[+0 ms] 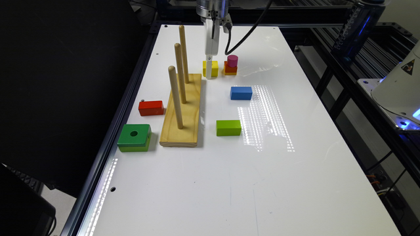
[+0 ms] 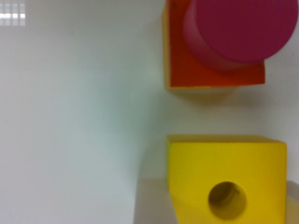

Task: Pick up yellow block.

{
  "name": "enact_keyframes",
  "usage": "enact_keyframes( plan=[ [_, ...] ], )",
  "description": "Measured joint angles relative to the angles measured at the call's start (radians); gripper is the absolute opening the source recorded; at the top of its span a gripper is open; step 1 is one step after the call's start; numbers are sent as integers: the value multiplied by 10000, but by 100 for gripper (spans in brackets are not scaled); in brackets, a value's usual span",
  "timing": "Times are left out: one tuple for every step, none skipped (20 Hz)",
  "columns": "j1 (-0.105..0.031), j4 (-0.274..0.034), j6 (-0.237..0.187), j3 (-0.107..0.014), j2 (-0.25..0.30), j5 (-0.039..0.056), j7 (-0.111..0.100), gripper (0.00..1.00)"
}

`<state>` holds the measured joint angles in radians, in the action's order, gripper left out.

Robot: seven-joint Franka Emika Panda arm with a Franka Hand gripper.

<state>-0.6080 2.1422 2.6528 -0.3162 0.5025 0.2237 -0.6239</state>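
Gripper (image 1: 209, 71) down at the yellow block (image 1: 211, 68), one pale finger (image 2: 152, 203) on each side of it in the wrist view; I can't tell if they touch. Block sits on the white table (image 1: 229, 170), just beside the pink cylinder (image 1: 232, 60) on its orange piece (image 1: 230, 69).

Your worktop (image 1: 295, 183) is brightly lit from overhead — a gridded glare patch (image 1: 264, 118) sits near centre, shadows stay short, and the wrist view is soft — blurred close-up.

The yellow block (image 1: 211, 68) (image 2: 227, 179) is small and bright. It has a round hole on top. It sits flat on the table.
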Motion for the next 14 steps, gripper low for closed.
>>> enact_keyframes(
  plan=[
    [-6, 4, -46, -17, -66, -8, 0, 0],
    [-8, 9, -110, -32, -159, -24, 0, 0],
    [-10, 21, -179, -48, -253, -39, 0, 0],
    [-14, 31, -234, -63, -326, -49, 0, 0],
    [-20, 36, -299, -82, -405, -62, 0, 0],
    [-31, 41, -364, -106, -477, -76, 0, 0],
    [-45, 44, -440, -134, -545, -90, 0, 0],
    [-45, 49, -475, -140, -579, -98, 0, 0],
    [-45, 58, -477, -140, -590, -99, 0, 0],
    [-46, 65, -477, -140, -590, -99, 0, 0],
    [-46, 69, -477, -140, -590, -99, 0, 0],
    [-46, 73, -477, -140, -590, -99, 0, 0],
    [-47, 76, -477, -140, -590, -99, 0, 0],
    [-47, 76, -476, -141, -602, -100, 0, 0]
  ],
)
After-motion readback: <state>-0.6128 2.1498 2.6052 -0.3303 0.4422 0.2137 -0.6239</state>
